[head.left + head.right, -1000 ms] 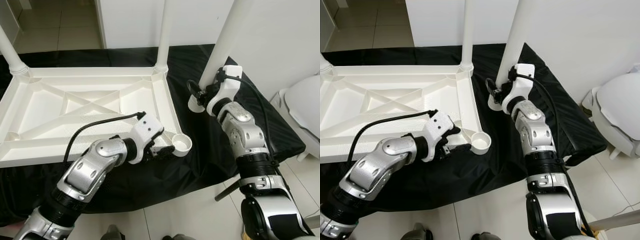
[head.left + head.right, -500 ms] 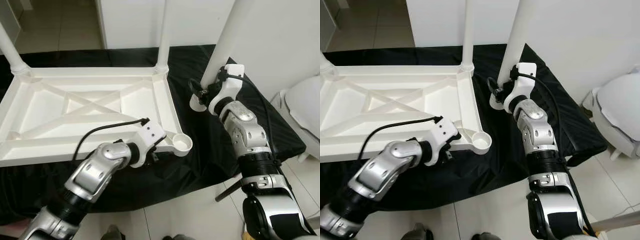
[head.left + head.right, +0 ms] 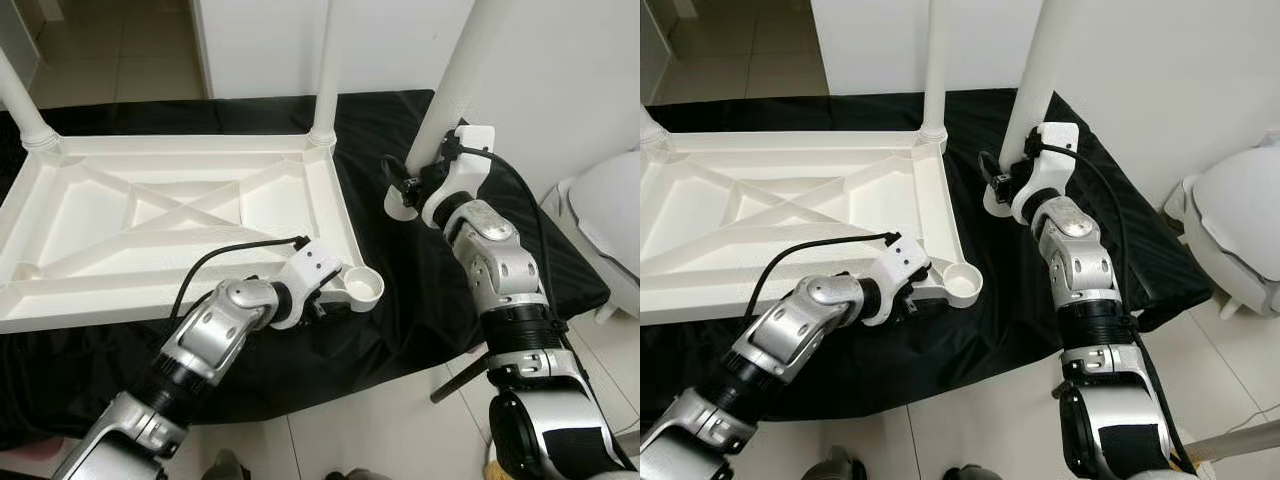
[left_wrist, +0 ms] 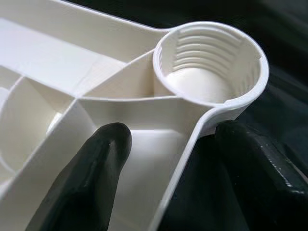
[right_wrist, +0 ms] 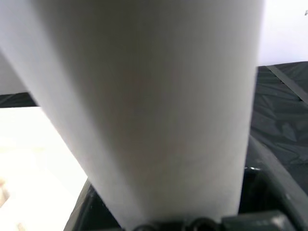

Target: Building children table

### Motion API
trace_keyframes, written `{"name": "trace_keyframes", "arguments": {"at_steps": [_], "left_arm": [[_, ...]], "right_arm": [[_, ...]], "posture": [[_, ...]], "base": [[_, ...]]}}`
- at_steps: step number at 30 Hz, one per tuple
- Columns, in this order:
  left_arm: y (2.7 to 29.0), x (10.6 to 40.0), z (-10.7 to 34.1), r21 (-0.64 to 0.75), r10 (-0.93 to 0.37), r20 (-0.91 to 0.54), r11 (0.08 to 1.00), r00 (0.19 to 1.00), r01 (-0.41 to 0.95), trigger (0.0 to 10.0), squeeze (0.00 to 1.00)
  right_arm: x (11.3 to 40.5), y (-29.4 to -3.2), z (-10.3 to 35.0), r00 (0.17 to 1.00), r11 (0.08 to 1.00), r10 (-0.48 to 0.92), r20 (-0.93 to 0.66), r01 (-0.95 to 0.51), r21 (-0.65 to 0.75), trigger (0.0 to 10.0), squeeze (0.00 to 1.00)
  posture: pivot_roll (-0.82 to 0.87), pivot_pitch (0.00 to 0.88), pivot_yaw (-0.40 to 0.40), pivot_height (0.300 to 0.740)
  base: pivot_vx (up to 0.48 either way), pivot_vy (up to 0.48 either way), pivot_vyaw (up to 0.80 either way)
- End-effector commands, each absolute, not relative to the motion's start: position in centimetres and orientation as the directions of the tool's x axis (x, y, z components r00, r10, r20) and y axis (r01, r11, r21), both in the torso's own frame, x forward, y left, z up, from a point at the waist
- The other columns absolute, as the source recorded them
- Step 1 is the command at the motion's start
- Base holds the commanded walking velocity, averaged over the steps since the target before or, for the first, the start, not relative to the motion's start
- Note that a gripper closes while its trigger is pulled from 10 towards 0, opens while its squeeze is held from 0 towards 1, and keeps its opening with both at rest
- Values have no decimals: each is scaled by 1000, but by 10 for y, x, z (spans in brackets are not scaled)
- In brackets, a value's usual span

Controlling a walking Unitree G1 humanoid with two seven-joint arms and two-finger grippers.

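At about four o'clock on the upturned tabletop (image 3: 180,215), the empty socket (image 3: 365,286) faces up. Left end effector (image 3: 322,303) straddles the rim beside it; right end effector (image 3: 408,187), at one o'clock, grips the upright leg (image 3: 450,90).

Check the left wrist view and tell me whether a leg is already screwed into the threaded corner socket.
No, the corner socket is empty, its inner threads bare, while the left gripper straddles the tabletop rim beside it.
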State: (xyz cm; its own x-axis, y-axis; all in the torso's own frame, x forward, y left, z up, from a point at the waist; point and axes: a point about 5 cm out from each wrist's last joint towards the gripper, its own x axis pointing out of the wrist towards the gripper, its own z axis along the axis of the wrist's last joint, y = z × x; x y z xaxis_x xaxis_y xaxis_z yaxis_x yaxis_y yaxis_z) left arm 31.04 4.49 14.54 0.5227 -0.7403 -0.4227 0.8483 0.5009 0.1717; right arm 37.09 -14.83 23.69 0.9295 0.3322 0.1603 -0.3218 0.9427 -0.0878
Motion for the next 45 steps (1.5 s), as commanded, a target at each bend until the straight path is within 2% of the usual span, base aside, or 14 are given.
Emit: {"name": "trace_keyframes", "arguments": {"at_steps": [1, 13, 26, 38, 45], "left_arm": [[40, 318, 151, 224, -699, -380, 566, 606, 793, 10000, 0], [24, 332, 164, 249, -700, -336, 580, 631, 776, 10000, 0], [20, 340, 172, 275, -697, -305, 588, 649, 761, 10000, 0], [41, 323, 193, 191, -751, -197, 602, 631, 776, 10000, 0], [50, 298, 193, 180, -808, -180, 534, 561, 826, 10000, 0]], "right_arm": [[369, -151, 240, 933, 947, 320, 168, -307, -98, 10000, 0], [367, -148, 235, 935, 948, 318, 156, -309, -80, 10000, 0], [359, -145, 223, 939, 947, 320, 128, -316, -57, 10000, 0], [335, -132, 210, 897, 908, 419, 144, -411, -86, 10000, 0], [325, -121, 205, 885, 897, 440, 149, -440, -38, 10000, 0]], "posture": [[-53, 90, -54, 740], [-54, 106, -50, 740], [-59, 112, -45, 740], [-52, 118, -38, 740], [-35, 118, -45, 740]], "base": [[0, 0, 0], [0, 0, 0], [0, 0, 0], [0, 0, 0], [0, 0, 0]]}}
